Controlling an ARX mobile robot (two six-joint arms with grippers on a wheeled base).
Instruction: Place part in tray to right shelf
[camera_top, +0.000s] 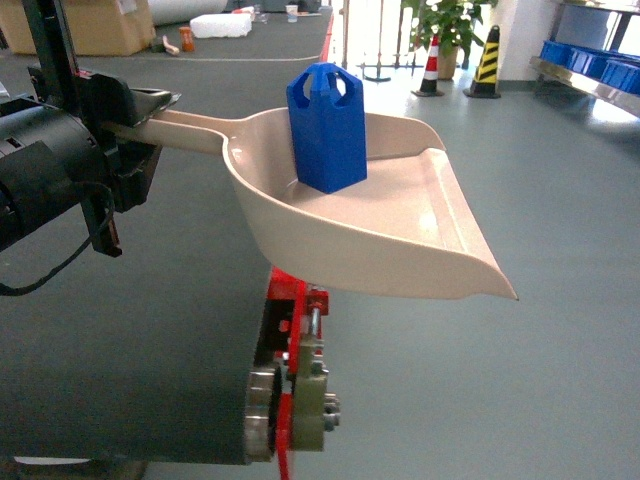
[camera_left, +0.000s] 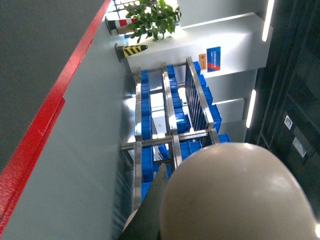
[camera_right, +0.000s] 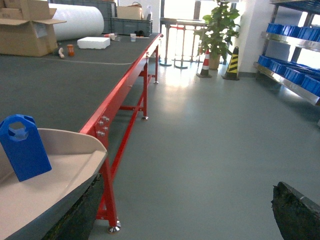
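**Part in tray, carried; shelf not yet reached**

- Left gripper (camera_top: 125, 135): near left, closed on the tray handle and holding the tray level above the floor, just past the table edge.
- Tray (camera_top: 440, 250): near centre, lip pointing right and toward the camera.
- Part (camera_top: 326, 125): upright in the deep end of the tray, close to the handle, touching the tray floor.
- Right gripper (camera_right: 187, 210): jaws spread wide with nothing between them, raised higher than the left gripper.
- Table (camera_right: 60, 85): left, grey top, red frame, running far.
- Cones (camera_top: 487, 62), plant (camera_top: 447, 20): far, middle.
- Shelf (camera_top: 590, 75): far right, blue crates on it, well apart from the tray.

Step, as judged: transport. The next move calls for travel right toward the shelf, tray kept level so the part stays standing.
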